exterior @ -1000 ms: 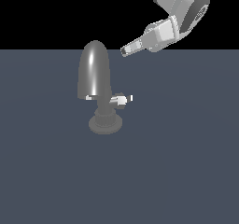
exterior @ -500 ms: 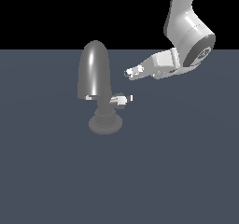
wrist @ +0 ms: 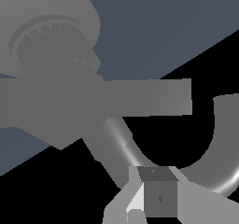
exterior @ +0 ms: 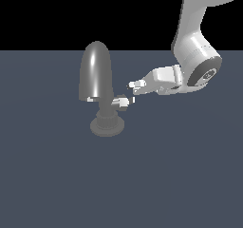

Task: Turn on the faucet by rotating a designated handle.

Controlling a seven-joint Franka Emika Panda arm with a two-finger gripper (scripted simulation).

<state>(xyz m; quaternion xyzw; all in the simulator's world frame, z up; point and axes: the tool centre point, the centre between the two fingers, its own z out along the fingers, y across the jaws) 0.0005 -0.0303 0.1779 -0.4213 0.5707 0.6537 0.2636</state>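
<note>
We note the faucet (exterior: 97,87) standing on the dark slate worktop (exterior: 57,184), left of centre in the exterior view: glossy grey dome above, short neck, ribbed round base below. The handle (exterior: 121,101) juts from the neck toward the exterior view's right, a small pale stub just under the dome's lower edge.

The claw (exterior: 133,87) comes in sideways from the exterior view's right, fingertips pointing at the faucet. It sits just beside the handle and slightly above it, apparently not touching. We cannot tell from either view whether the claw is released or clenched: the tips are too small in the exterior view, and the wrist view shows only one finger (wrist: 156,197) close up, with nothing between the fingers that we can make out.

The wrist view looks at the ribbed base (wrist: 49,41) from close by, with a flat grey bar crossing the frame and a curved tube behind. We cannot match these parts to the handle with confidence.

Risks, as we judge them:
- The claw is high relative to the handle. Pressing straight in may strike the dome or neck instead of the lever.
- The handle is short and thin. A glancing push could slide off its tip and leave it unturned.
- Contact near the pivot would give little leverage, so the claw might stall against the fixture.
</note>
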